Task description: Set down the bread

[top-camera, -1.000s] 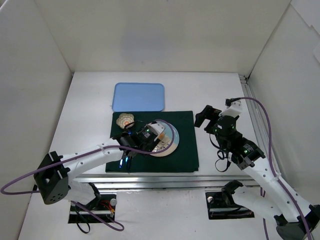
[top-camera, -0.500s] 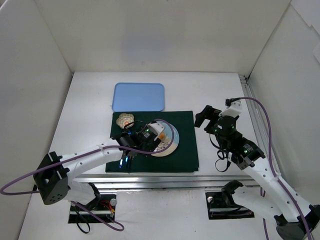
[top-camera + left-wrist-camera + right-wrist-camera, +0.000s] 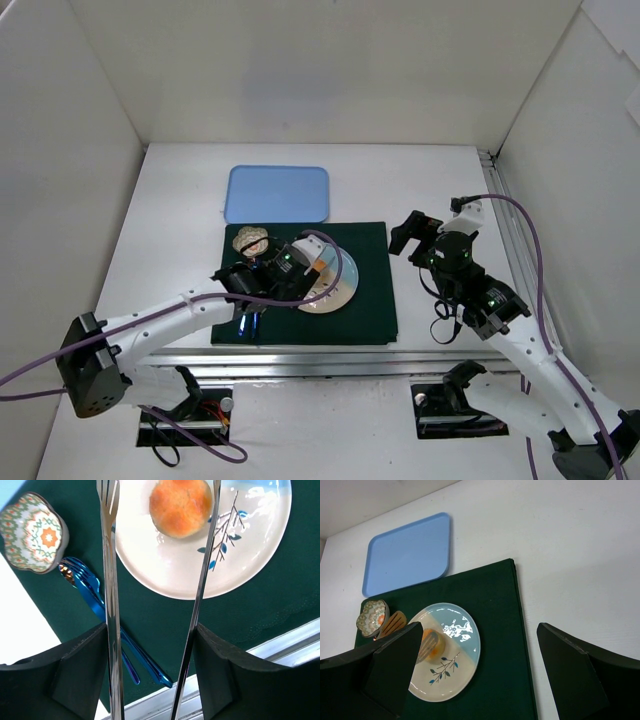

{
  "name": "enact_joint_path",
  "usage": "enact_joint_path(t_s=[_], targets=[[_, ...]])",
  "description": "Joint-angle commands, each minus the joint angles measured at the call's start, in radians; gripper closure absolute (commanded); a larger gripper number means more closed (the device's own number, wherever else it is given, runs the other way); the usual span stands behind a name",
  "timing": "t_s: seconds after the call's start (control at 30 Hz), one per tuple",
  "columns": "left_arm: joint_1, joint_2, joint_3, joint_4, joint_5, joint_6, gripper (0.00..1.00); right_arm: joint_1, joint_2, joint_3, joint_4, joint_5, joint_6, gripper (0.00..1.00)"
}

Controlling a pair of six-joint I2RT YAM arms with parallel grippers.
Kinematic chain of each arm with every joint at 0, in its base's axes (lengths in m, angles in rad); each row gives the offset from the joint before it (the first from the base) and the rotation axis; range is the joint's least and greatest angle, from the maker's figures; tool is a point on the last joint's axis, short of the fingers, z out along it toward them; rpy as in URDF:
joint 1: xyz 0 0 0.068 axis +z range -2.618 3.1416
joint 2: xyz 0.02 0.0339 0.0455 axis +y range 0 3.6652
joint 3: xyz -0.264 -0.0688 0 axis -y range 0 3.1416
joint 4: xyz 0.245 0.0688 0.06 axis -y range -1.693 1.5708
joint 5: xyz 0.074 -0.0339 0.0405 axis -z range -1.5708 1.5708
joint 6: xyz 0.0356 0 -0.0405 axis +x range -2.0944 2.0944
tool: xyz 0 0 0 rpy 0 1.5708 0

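The bread (image 3: 181, 506), a small golden-brown bun, lies on the white and light-blue plate (image 3: 240, 555) with a twig pattern. It also shows in the right wrist view (image 3: 434, 647), partly behind a tong tip. My left gripper (image 3: 150, 627) holds metal tongs (image 3: 109, 580) between its fingers. The tong arms are spread apart, one on each side of the bun, and do not squeeze it. In the top view the left gripper (image 3: 285, 265) is at the plate's left edge (image 3: 340, 290). My right gripper (image 3: 412, 232) is open and empty, right of the green mat (image 3: 365, 300).
A small flower-shaped patterned dish (image 3: 32, 532) sits at the mat's far left corner (image 3: 251, 240). Blue cutlery (image 3: 95, 595) lies on the mat left of the plate. A light-blue tray (image 3: 278, 193) lies behind the mat. White walls enclose the table.
My left gripper and the tongs have drawn back to the left, off the middle of the plate. The bun stays on the plate. The right arm has not moved.
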Motion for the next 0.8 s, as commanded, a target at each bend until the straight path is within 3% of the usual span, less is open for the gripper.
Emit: enact_joint_path(t_s=[0.0,0.27,0.37,0.5,0.63,0.77], targets=[[-0.008,-0.055,0.083,0.003,-0.051,-0.015,0.41,-0.003,-0.012,0.021,0.043,0.006,-0.011,0.03],[0.038,-0.178,0.145,-0.024,-0.123,0.014,0.36,-0.004,-0.024,0.021,0.043,-0.008,-0.012,0.02],[0.148,-0.21,0.175,-0.043,-0.077,0.04,0.35,-0.004,-0.024,0.025,0.043,-0.023,-0.015,0.03],[0.378,-0.23,0.209,-0.008,0.044,0.074,0.34,-0.001,-0.032,0.025,0.043,-0.035,-0.017,0.02],[0.539,-0.184,0.263,-0.008,0.142,0.079,0.34,-0.003,-0.028,0.028,0.043,-0.046,-0.018,0.02],[0.627,-0.196,0.22,0.028,0.184,0.082,0.33,-0.004,-0.035,0.031,0.043,-0.064,-0.021,0.02]])
